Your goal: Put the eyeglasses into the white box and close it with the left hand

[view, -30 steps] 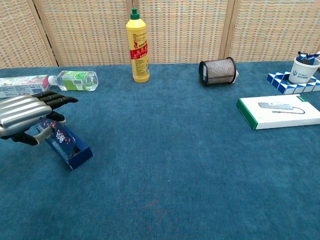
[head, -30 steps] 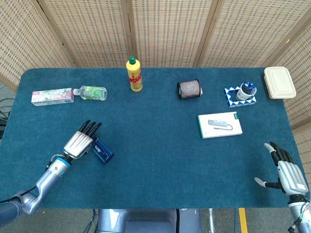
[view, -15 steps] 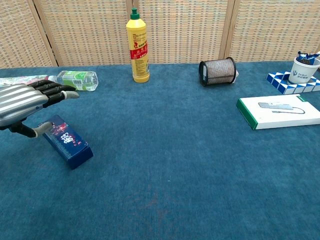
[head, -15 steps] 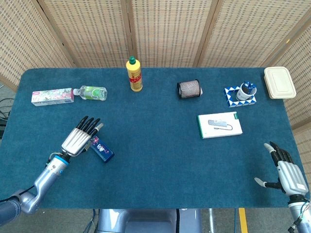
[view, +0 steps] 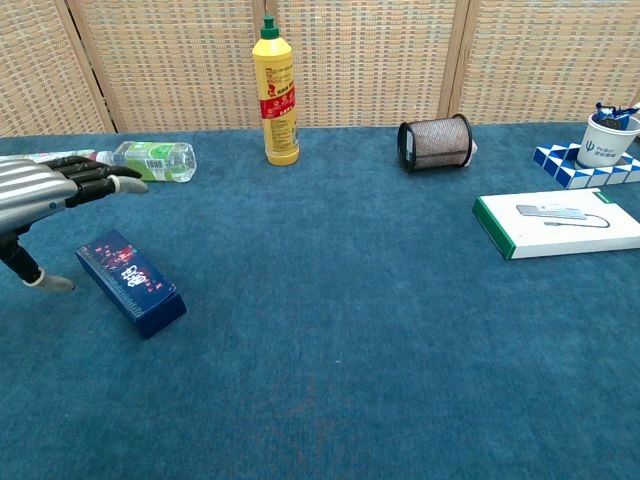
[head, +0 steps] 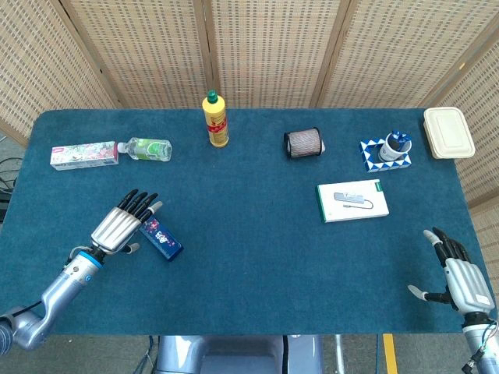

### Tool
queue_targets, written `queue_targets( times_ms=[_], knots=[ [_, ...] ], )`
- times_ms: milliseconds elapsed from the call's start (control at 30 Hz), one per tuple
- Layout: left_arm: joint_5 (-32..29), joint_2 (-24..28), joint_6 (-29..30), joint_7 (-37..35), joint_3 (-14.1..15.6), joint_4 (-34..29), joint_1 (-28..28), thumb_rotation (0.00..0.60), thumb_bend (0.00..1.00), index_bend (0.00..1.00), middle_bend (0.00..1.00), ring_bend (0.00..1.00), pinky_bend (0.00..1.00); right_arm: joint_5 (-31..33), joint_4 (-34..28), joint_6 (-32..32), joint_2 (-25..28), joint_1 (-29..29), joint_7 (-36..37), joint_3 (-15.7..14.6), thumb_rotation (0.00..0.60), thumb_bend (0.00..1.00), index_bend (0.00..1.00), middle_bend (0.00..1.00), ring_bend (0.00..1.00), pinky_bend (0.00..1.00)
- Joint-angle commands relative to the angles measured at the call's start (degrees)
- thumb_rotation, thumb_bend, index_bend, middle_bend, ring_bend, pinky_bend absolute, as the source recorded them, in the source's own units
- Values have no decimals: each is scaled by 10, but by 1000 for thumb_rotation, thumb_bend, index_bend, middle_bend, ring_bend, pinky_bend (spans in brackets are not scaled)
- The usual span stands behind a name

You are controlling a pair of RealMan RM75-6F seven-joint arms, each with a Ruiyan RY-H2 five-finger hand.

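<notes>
A flat white box [head: 352, 200] with a green edge lies closed at the right of the table, also in the chest view as the white box [view: 560, 223]; a picture of a grey device is on its lid. No eyeglasses show in either view. A small dark blue patterned box [head: 162, 238] lies flat at the front left, seen in the chest view as the blue box [view: 130, 283]. My left hand [head: 121, 226] hovers just left of it with fingers stretched out, holding nothing; the left hand [view: 45, 185] is apart from the box. My right hand [head: 460, 276] hovers open at the front right edge.
Along the back stand a yellow bottle [head: 215, 119], a mesh cup [head: 303, 142] lying on its side, a paper cup on a blue-white checkered box [head: 387, 149] and a beige lidded container [head: 448, 132]. A toothpaste carton [head: 84, 153] and a small green-label bottle [head: 148, 149] lie back left.
My left hand has let go of the blue box and moved up. The box, open under the hand before, is now closed. The right hand has not moved.
</notes>
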Motion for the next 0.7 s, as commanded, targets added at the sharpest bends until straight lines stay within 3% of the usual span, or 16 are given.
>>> queue_targets(
  times_ms=[33, 300, 467, 700],
  knots=[
    [-20, 15, -38, 29, 5, -28, -8, 600, 0, 0, 0, 0, 0, 0, 0, 0, 0, 0, 0, 0, 600, 0, 0, 0, 0, 0],
    [-52, -12, -83, 67, -10, -29, -26, 600, 1, 0, 0, 0, 1, 1, 0, -2, 0, 1, 0, 0, 600, 0, 0, 0, 0, 0],
    [-71, -27, -101, 89, -21, -26, -36, 600, 51, 0, 12, 24, 103, 2, 0, -4, 1, 1, 1, 0, 600, 0, 0, 0, 0, 0],
    [-98, -43, -116, 122, -30, -23, -42, 600, 113, 19, 234, 200, 193, 1, 0, -4, 2, 1, 3, 0, 600, 0, 0, 0, 0, 0]
  ],
)
